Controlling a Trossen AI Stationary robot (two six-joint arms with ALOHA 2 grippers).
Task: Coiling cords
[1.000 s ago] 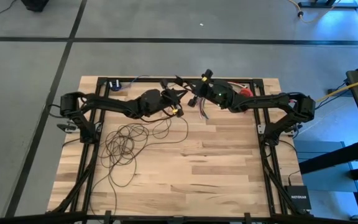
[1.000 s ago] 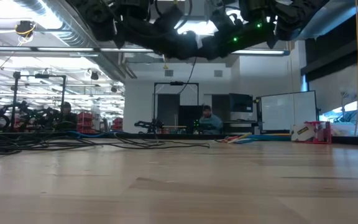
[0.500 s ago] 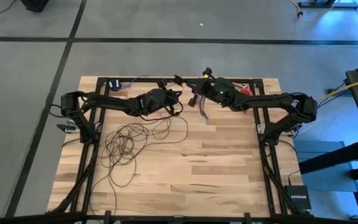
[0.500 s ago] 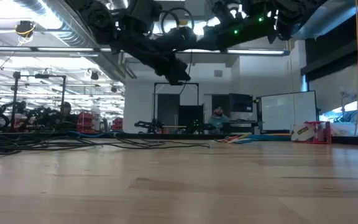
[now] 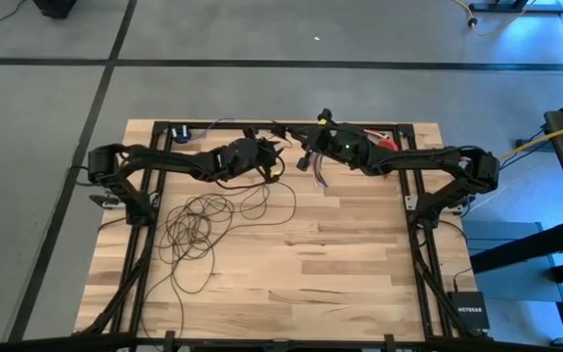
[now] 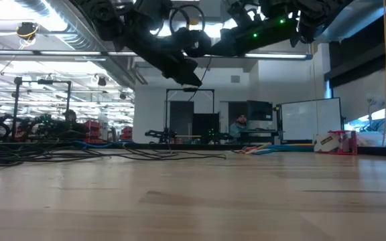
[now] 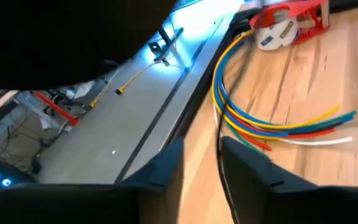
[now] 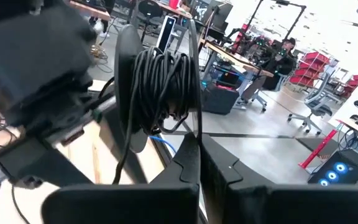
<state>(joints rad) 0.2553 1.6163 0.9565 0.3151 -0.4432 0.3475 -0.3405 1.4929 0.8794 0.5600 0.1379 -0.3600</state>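
Observation:
The cords are one thin dark wire. Part of it is wound into a black coil point(image 8: 163, 74) held up in front of my right gripper point(image 8: 199, 163), which is shut. The remainder lies in loose loops point(image 5: 198, 223) on the table's left half. One strand point(image 7: 220, 155) runs through the gap of my open left gripper point(image 7: 202, 167). Both grippers meet above the table's far middle, the left point(image 5: 278, 156) just left of the right point(image 5: 306, 149). My left gripper has the strand running lengthwise between its fingers, close to one finger point(image 7: 241, 168); I cannot tell whether it touches. My right gripper pinches a thin dark rim or strand point(image 8: 196, 121) at the side of the coil between its two fingers, coming in level from the table's right. The coil stands upright, clear of the table.
A short bundle of multicoloured wires point(image 7: 272, 124) lies on the wood below the grippers, with a red holder point(image 7: 291, 22) at the far edge. A small blue thing point(image 5: 181, 132) sits at the far left corner. The near half of the table point(image 5: 340, 274) is bare wood right of the cord loops.
In the low view my left gripper has come down out of the dark mass at the top and tipped its fingers downward, beside the right gripper. The coil's ring now shows above it. The loops on the table lie as before.

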